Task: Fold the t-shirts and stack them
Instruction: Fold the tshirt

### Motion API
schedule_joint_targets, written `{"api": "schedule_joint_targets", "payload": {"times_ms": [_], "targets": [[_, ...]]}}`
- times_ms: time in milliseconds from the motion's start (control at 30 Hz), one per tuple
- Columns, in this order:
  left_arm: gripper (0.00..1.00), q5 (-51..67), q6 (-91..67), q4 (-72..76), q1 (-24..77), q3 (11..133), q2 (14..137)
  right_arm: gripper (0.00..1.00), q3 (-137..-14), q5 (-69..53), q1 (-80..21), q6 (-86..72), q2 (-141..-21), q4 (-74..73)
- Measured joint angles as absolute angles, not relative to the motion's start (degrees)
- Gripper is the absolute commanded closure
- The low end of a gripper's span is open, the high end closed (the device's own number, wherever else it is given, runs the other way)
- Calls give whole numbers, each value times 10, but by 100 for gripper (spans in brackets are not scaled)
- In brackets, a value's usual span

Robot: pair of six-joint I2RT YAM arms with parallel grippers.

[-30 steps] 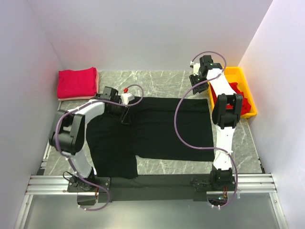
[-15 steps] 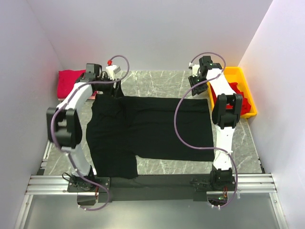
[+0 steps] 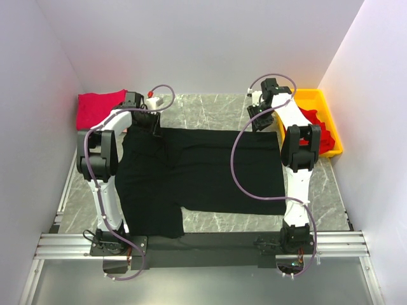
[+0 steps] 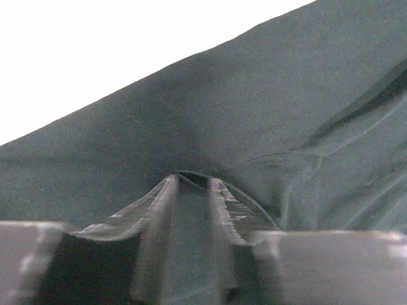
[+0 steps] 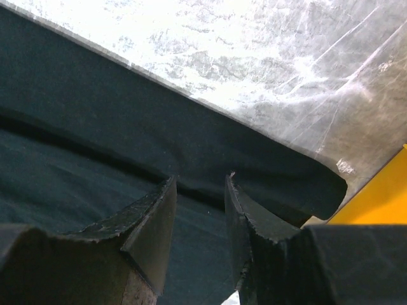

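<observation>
The black t-shirt (image 3: 210, 168) lies spread flat on the marble table. My left gripper (image 3: 154, 126) is at its back left edge, and in the left wrist view the gripper (image 4: 193, 180) is part open over the black cloth (image 4: 267, 108), closing. My right gripper (image 3: 258, 124) is at the back right edge. In the right wrist view the gripper (image 5: 200, 181) has its jaws part open at the shirt's doubled hem (image 5: 191, 146). A folded red t-shirt (image 3: 98, 109) lies at the back left. More red t-shirts (image 3: 318, 130) sit in the yellow tray.
The yellow tray (image 3: 315, 96) stands at the back right, close to my right arm; its corner shows in the right wrist view (image 5: 381, 197). White walls close in the back and both sides. Bare marble (image 3: 203, 108) runs behind the shirt.
My left gripper went from the shirt's left shoulder area to the back left, then came to the shirt's back left edge. My right gripper shifted slightly left.
</observation>
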State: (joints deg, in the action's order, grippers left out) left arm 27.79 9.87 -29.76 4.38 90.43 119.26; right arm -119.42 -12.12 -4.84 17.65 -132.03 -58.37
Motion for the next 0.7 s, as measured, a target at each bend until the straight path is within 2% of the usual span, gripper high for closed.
{"api": "schedule_joint_targets", "payload": {"times_ms": [33,67,167,333,500,533,567,600,667,700], "targets": [[78,276,98,-297,44,904,1193,57,-1194,-121,-48,176,-1320,-584],[88,276,98,-298,44,904,1193,57,-1194,-121,-48,177,-1320,-584],[99,276,100,-296,44,898,1191,57,-1194,-121,-48,177,-1320,-584],[99,276,103,-299,44,854,1160,58,-1194,-119,-48,177,-1320,-584],[99,278,107,-302,42,786,1074,58,-1192,-119,-48,177,-1320,-583],[92,279,111,-304,42,769,1050,58,-1190,-119,-48,177,-1318,-583],[65,280,117,-305,41,757,1032,58,-1186,-119,-48,177,-1317,-584],[54,283,129,-304,41,743,1011,57,-1183,-119,-48,177,-1315,-585],[38,287,146,-306,40,732,983,56,-1175,-119,-48,177,-1311,-585],[36,287,156,-304,41,734,981,56,-1172,-119,-48,178,-1310,-584]]}}
